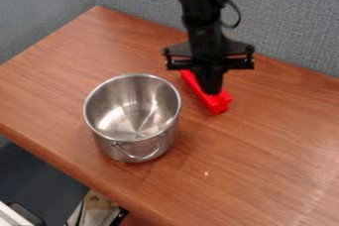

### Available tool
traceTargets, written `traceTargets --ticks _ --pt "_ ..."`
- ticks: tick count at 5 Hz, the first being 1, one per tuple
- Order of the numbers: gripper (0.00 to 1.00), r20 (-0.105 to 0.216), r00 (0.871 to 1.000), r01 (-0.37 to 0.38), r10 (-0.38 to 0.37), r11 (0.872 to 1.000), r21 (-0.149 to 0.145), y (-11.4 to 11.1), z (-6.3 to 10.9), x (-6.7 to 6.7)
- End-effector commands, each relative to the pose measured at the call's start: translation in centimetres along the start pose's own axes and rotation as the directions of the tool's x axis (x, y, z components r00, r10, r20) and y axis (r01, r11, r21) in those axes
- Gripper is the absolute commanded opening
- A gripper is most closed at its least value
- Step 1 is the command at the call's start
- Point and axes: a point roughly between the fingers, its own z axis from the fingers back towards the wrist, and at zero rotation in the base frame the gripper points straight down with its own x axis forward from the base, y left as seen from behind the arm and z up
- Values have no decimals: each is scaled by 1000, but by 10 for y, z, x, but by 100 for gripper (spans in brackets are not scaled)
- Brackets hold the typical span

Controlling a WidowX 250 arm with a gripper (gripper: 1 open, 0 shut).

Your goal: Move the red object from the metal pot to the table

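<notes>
Red object on table, right of and behind metal pot.
</notes>
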Motion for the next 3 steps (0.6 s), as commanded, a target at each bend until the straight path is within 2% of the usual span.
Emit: traceTargets --ticks 1,2,3 --pt "0 106 984 -142 146 989 -46 -13 38 23" --pt "0 182 927 -317 328 945 -85 -14 68 44" --pt "0 169 954 -236 248 968 -86 -24 83 42"
